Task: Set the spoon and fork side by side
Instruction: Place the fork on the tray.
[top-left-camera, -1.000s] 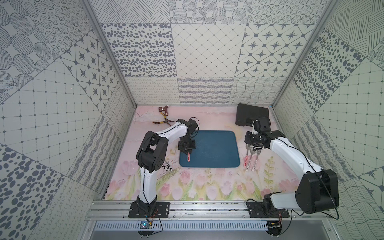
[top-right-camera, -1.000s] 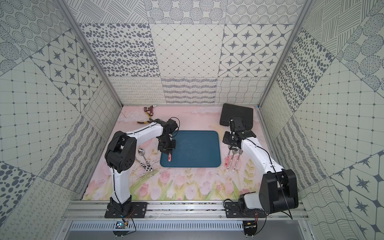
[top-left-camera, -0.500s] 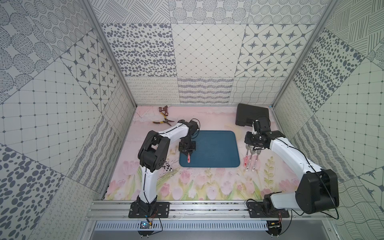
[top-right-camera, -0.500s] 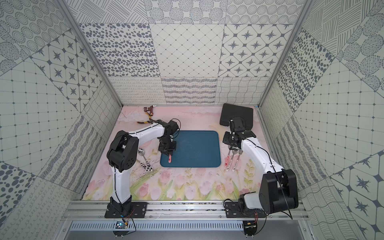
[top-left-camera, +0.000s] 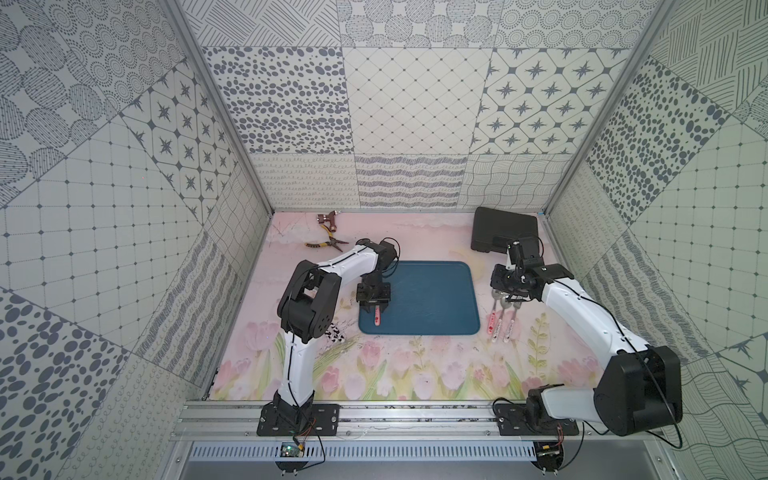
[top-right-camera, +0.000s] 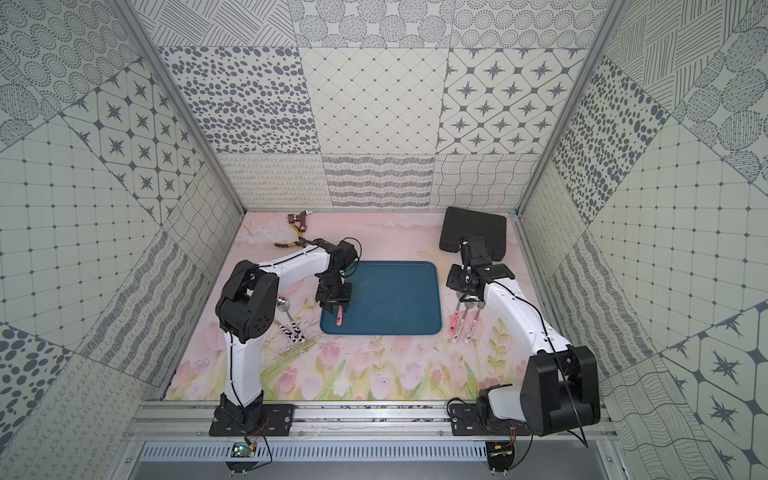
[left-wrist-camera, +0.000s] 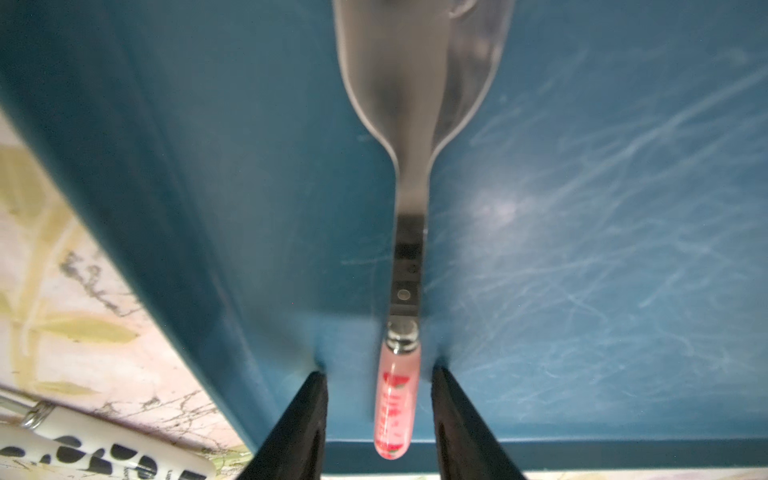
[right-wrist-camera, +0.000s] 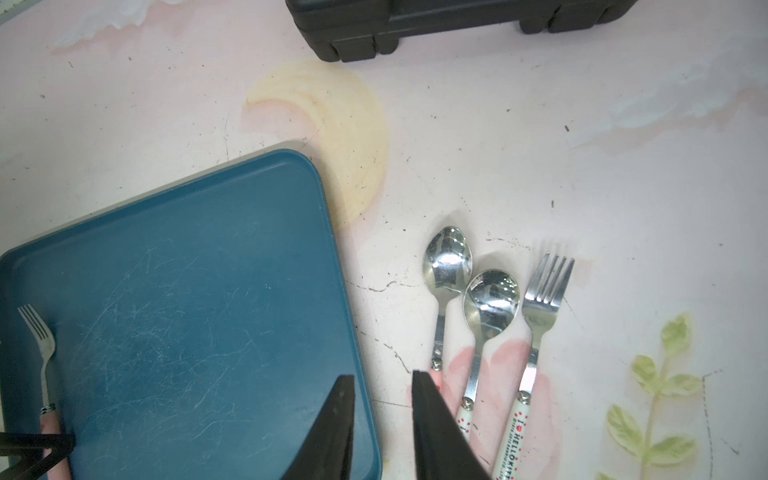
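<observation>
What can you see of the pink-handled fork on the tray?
The fork has a shiny tined metal head, slim neck and translucent pink handle with red print. It lies flat in the blue tray by its left-arm edge, handle toward the robot's base. The left gripper straddles the handle, open, not touching it.

You have the tray (top-left-camera: 432, 291) mid-table, with a fork (top-left-camera: 377, 319) lying in it by its left edge. On the table (top-left-camera: 415, 374) right of the tray, a spoon (right-wrist-camera: 446, 266), another spoon (right-wrist-camera: 491, 301) and a second fork (right-wrist-camera: 544, 291) lie side by side. A case (top-left-camera: 503, 226) sits behind them, and pliers (top-left-camera: 326, 245) lie at the far left.
</observation>
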